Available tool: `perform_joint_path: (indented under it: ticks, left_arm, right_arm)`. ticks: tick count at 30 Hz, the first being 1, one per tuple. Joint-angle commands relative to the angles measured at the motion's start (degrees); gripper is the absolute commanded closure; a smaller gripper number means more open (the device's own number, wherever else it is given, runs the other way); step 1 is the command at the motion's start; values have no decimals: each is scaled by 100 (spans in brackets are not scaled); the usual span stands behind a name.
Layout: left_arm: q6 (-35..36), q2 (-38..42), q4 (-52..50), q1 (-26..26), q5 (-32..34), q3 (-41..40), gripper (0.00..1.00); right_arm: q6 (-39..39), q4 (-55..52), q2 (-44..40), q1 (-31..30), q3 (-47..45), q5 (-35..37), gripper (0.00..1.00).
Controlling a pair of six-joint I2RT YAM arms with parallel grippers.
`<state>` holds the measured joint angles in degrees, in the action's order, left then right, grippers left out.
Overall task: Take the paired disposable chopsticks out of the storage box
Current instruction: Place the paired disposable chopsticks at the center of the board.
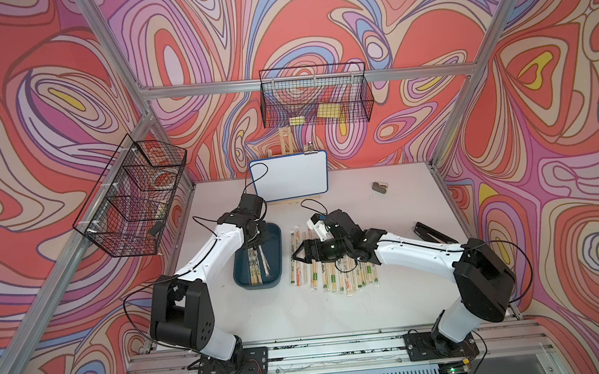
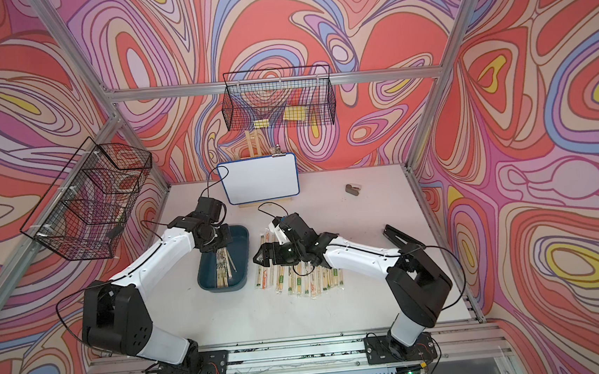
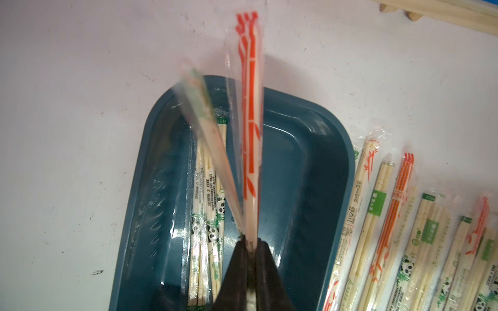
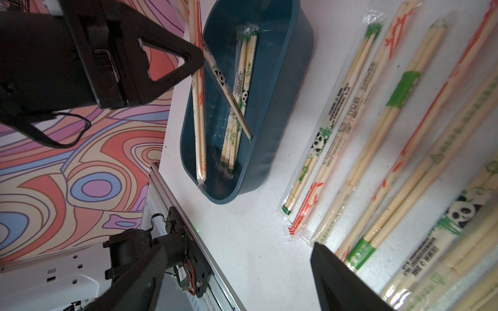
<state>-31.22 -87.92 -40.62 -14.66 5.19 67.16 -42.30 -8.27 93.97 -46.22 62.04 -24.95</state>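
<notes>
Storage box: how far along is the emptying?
Done: a row of sleeved pairs lies on the table beside the storage box. In hand: the left gripper is shut on a red-orange printed pair, raised over the box; the right gripper is open above the row. Left: a few pairs lie inside the box.

Whiteboard (image 1: 289, 176) upright at table (image 1: 337, 312) rear — black wire basket (image 1: 315, 99) above.

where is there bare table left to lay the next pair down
Widest bare patch: the table strip between the chopstick row and the front rail. Also open: the far right, between the whiteboard, the grey object and the black bar. Crowded: the slim gap between the storage box and the row, by the right claw.
</notes>
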Motion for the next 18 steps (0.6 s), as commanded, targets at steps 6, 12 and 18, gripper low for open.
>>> perform_joint_path:
  ticks: [6, 12, 18]
  left_arm:
    - [-16, -265, 129, 7, 380, -395, 100]
    - [-280, -646, 331, 25, 599, -597, 100]
    - [-279, -808, 471, 24, 593, -590, 96]
  right_arm:
    - [-61, 155, 241, -51, 141, -45, 11]
    - [-50, 134, 244, -61, 133, -28, 11]
    - [-55, 109, 229, -62, 101, -1, 11]
